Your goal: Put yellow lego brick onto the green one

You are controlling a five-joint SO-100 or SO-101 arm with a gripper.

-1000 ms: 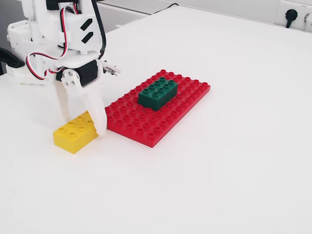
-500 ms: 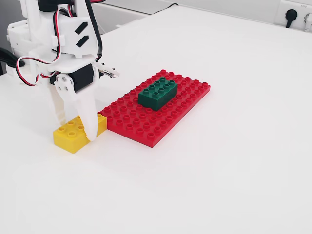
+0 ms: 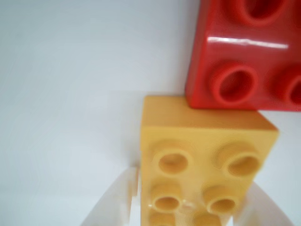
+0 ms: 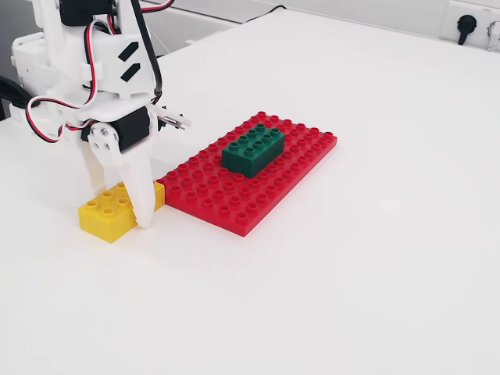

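1. The yellow brick [image 4: 117, 209] lies flat on the white worktop [image 4: 375, 258], studs up, at the near-left corner of the red baseplate [image 4: 258, 195]. In the wrist view its far end [image 3: 207, 155] meets the baseplate's corner [image 3: 244, 61] – touching or just short of it, I cannot tell which.

2. The green brick [image 4: 251, 148] sits on the baseplate towards its far half, studs up and uncovered, well apart from the yellow one.

3. The gripper [image 4: 117, 201] is down at the yellow brick and straddles its long sides. One finger [image 4: 141, 199] stands against the near side in the fixed view, and in the wrist view pale fingers [image 3: 113, 202] flank the brick left and right. The jaws stand at about the brick's width – whether they already press it I cannot tell, since the brick rests on the worktop.

4. Handling, as a judgement: the brick is hollow hard plastic, so light, rigid and in no danger of being crushed. Its smooth glossy walls could slip if the grip is loose.

5. The best hold looks like the one set up here: across the narrow width, pads on the two long walls, near the middle of the length, so it hangs level.

6. It must arrive square over the green studs and be pressed down, or it will sit crooked.
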